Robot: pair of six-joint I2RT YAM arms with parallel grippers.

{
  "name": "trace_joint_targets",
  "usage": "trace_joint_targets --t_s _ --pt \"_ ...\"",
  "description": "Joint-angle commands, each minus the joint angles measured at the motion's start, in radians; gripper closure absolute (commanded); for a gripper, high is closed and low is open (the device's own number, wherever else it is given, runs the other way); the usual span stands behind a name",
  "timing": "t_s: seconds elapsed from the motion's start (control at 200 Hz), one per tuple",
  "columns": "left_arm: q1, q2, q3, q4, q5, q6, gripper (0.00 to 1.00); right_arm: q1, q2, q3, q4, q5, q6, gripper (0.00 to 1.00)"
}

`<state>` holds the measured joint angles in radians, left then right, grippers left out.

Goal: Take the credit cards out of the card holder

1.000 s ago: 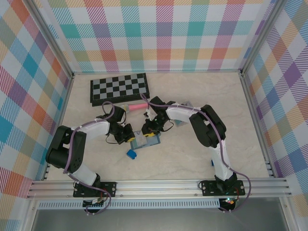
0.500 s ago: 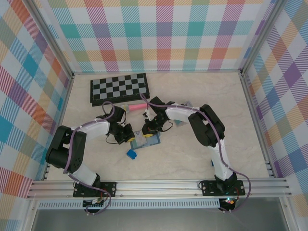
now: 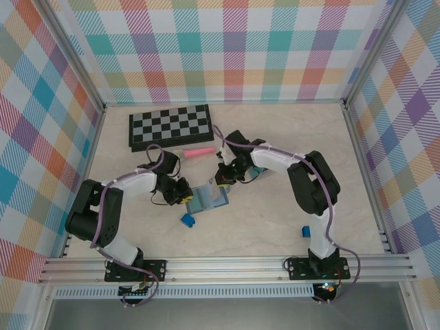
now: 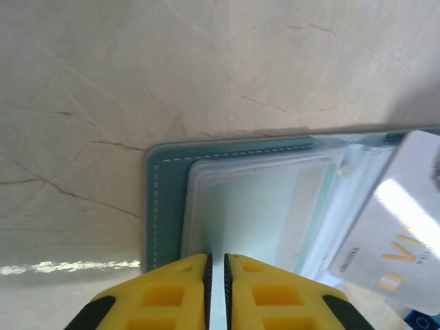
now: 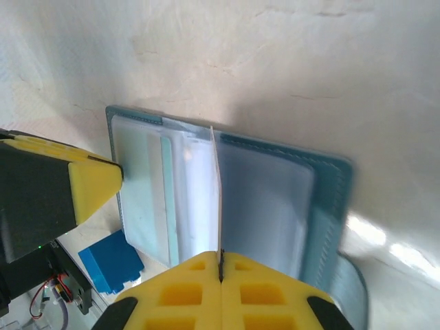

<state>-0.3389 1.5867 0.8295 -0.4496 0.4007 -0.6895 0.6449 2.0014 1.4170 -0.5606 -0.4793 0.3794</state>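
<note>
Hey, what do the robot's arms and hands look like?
Both arms have black joints and white links: left arm, right arm. A purple cable runs along each. The left hand and right hand have blocky yellow fingers with recessed square pockets.

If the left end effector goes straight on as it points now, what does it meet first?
Probably the open card holder; its pocket page lies directly ahead, though depth is unclear.

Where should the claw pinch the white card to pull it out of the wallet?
I'd pinch the white card by its free edge, the end already out of the wallet, coming down from above. The card is thin and flat and tilts up off the open wallet, so that edge leaves room on both faces. The right claw is shut on it there.
</note>
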Motion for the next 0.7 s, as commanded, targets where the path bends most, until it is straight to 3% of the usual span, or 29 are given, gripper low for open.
trace_joint_targets --t_s 0.0,0.185,0.35,0.525,0.695 --pt "-0.005 -0.056 0.073 -0.111 -0.018 0.002 0.77 0.006 -0.11 -0.017 -0.032 0.05 -0.033 1.0" --pt "-0.001 -0.149 0.183 -0.236 -0.08 0.02 0.48 0.006 -0.28 -0.045 -0.054 0.147 -0.022 1.0" --pt "0.011 -0.241 0.194 -0.301 -0.12 0.044 0.26 0.003 -0.448 -0.071 -0.129 0.368 -0.037 1.0" --pt "0.02 -0.312 0.181 -0.345 -0.152 0.09 0.17 -0.056 -0.604 -0.106 -0.221 0.528 -0.07 1.0" --pt "0.021 -0.348 0.169 -0.367 -0.191 0.1 0.05 -0.2 -0.681 -0.128 -0.264 0.527 -0.153 1.0"
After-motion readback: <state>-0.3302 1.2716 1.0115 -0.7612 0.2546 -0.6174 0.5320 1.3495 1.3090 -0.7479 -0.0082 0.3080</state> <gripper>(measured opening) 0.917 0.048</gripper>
